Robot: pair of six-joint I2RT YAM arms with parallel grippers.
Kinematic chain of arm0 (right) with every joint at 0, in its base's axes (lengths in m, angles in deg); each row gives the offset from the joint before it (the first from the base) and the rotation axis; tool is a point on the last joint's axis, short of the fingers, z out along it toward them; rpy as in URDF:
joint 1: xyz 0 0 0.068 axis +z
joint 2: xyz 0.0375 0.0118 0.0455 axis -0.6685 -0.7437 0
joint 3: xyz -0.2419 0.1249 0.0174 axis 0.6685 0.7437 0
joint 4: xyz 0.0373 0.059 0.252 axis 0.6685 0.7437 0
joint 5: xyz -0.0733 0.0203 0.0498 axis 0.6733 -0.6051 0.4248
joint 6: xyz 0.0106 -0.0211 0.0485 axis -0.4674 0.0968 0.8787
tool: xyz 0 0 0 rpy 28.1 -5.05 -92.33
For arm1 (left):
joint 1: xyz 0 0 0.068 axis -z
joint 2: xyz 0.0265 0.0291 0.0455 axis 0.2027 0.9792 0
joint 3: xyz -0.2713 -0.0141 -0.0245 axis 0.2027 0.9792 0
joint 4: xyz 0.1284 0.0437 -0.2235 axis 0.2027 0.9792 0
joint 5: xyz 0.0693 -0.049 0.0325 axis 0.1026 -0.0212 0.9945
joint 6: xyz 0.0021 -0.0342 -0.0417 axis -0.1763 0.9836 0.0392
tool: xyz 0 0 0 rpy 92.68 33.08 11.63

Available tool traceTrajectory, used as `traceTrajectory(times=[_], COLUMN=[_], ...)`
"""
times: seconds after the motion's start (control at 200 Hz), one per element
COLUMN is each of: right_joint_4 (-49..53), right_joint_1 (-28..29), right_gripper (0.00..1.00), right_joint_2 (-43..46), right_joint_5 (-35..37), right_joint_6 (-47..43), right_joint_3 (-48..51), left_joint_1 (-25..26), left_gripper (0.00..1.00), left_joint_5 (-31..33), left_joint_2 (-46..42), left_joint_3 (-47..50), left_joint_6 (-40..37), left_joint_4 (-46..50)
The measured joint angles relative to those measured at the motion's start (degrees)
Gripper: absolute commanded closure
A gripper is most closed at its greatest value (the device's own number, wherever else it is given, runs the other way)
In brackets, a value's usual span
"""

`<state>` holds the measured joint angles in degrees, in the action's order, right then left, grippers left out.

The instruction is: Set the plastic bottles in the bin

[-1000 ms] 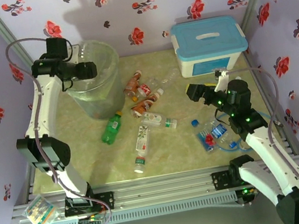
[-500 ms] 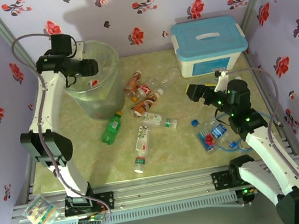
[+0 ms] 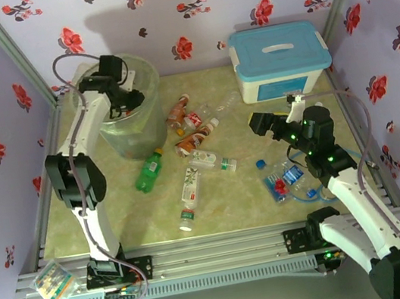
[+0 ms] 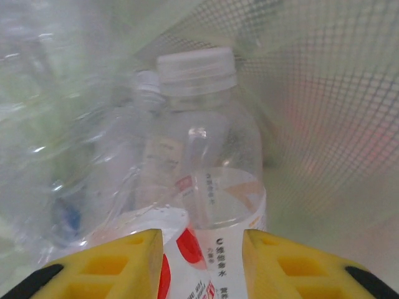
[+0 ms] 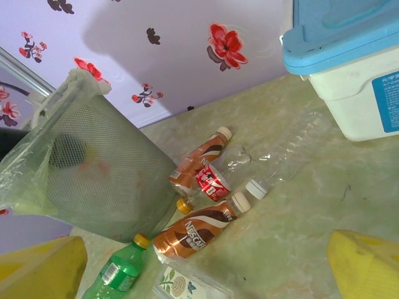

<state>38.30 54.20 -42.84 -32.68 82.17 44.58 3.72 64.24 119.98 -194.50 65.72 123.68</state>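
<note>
Top external view: one bin [image 3: 146,128] at far left of the table [image 3: 247,203], one white box [image 3: 279,56] at far right. Inside the bin, left gripper [image 4: 199,240], fingers narrowed onto a clear white-capped bottle [image 4: 199,143]. Right gripper [image 5: 206,271] spread wide, holding nothing. Loose on the table beside the bin: two brown bottles [image 5: 196,233], one red-labelled bottle [image 5: 213,180], one green bottle [image 5: 118,271].

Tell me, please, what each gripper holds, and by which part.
The left gripper appears to grip a clear bottle by its labelled lower body; the right gripper holds nothing.
</note>
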Motion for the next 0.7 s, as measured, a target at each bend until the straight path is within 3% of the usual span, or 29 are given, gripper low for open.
traceTrajectory(times=[0.15, 0.39, 0.45, 0.565, 0.7], right_joint_4=[0.5, 1.3, 1.5, 2.5, 3.1], right_joint_1=[0.0, 0.0, 0.0, 0.0, 0.0], right_gripper=[0.01, 0.01, 0.01, 0.01, 0.01], right_joint_2=[0.0, 0.0, 0.0, 0.0, 0.0], right_joint_5=[0.3, 0.6, 0.7, 0.9, 0.9], right_joint_6=[0.0, -0.4, -0.4, -0.9, -1.0], right_joint_3=[0.0, 0.0, 0.0, 0.0, 0.0], left_joint_1=[1.9, 2.2, 2.1, 2.0, 1.8], left_gripper=[0.64, 0.64, 0.61, 0.46, 0.44], left_joint_5=[-2.2, -3.5, -3.5, -3.3, -2.8], left_joint_2=[-0.2, 0.4, 0.4, 0.4, 0.2], left_joint_3=[4.2, 5.1, 4.2, 0.5, -4.5], left_joint_6=[0.9, 1.3, 1.3, 1.2, 0.8], left_joint_4=[-6.4, -6.8, -5.9, -3.7, -2.0])
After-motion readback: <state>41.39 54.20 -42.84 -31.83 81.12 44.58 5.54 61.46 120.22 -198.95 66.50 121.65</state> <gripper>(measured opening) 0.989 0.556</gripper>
